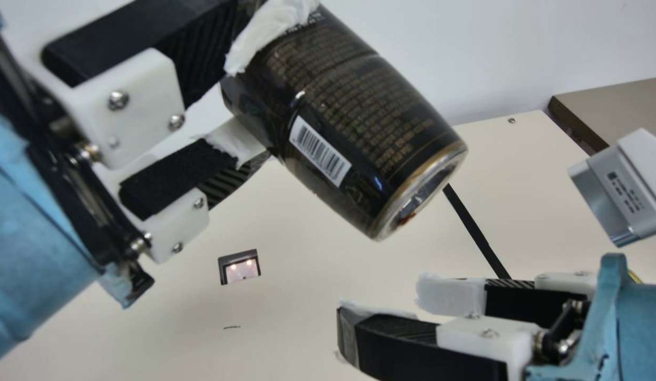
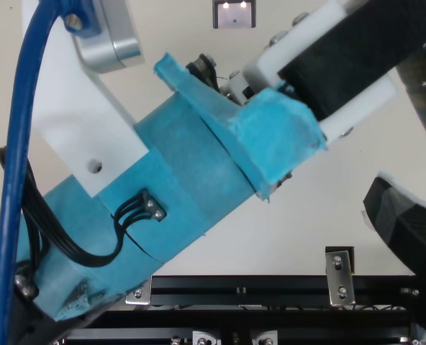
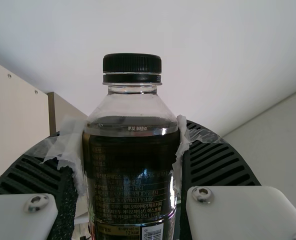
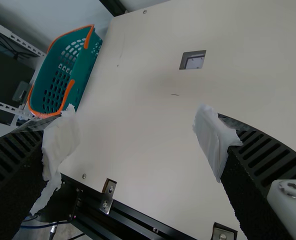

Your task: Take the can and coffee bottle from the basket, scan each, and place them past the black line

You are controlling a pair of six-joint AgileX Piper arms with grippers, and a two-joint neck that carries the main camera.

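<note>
In the main view my left gripper (image 1: 243, 106) is shut on the dark coffee bottle (image 1: 338, 116), which hangs tilted high above the table, its base and barcode toward the lower right. The left wrist view has the bottle (image 3: 133, 170) upright between the fingers of my left gripper (image 3: 133, 155), black cap on. My right gripper (image 1: 381, 296) stands open below the bottle with nothing between its fingers; in its wrist view the right gripper (image 4: 138, 140) is spread wide over the table. The black line (image 1: 476, 230) runs on the table behind. The basket (image 4: 63, 70) is at the table's edge.
A scanner window (image 1: 240, 267) is set into the cream table (image 1: 148, 328). A brown box-like surface (image 1: 624, 106) stands beyond the table's far right corner. Metal brackets (image 4: 108, 196) and a dark rail line the near table edge.
</note>
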